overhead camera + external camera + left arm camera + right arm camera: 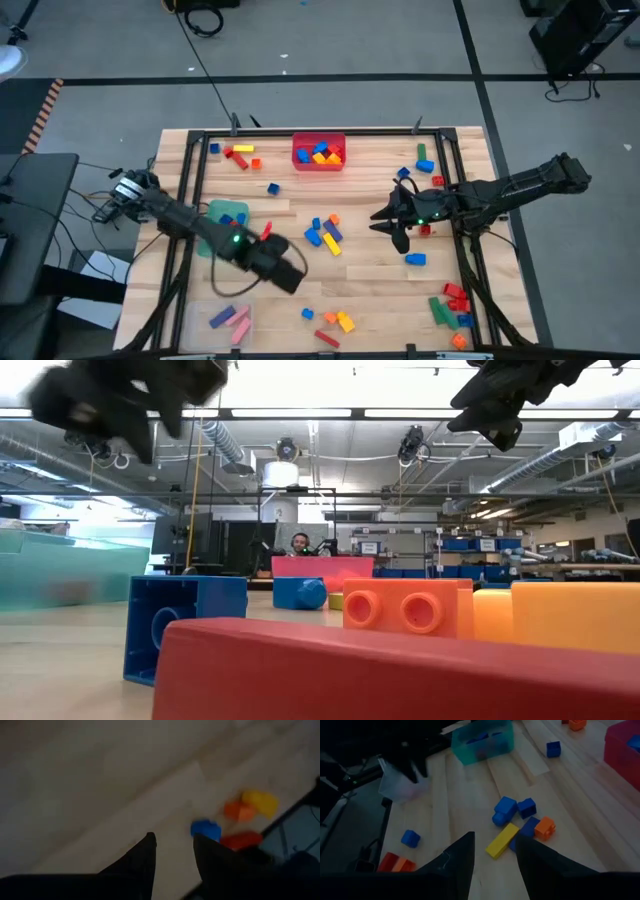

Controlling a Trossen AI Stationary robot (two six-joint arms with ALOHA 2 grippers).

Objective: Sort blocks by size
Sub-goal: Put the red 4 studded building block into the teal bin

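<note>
Blocks lie scattered on the wooden table: a middle cluster with a long yellow bar, a near group, and more at the right near corner. My left gripper hangs open above bare wood left of the near group, nothing between its fingers; a blue block lies just ahead of it. My right gripper stands open above the table, right of the middle cluster, with nothing between its fingers.
A red bin with blocks stands at the far middle. A green bin lies partly under my left arm. A clear bin with pink bars stands at the near left. Black frame bars run along both table sides.
</note>
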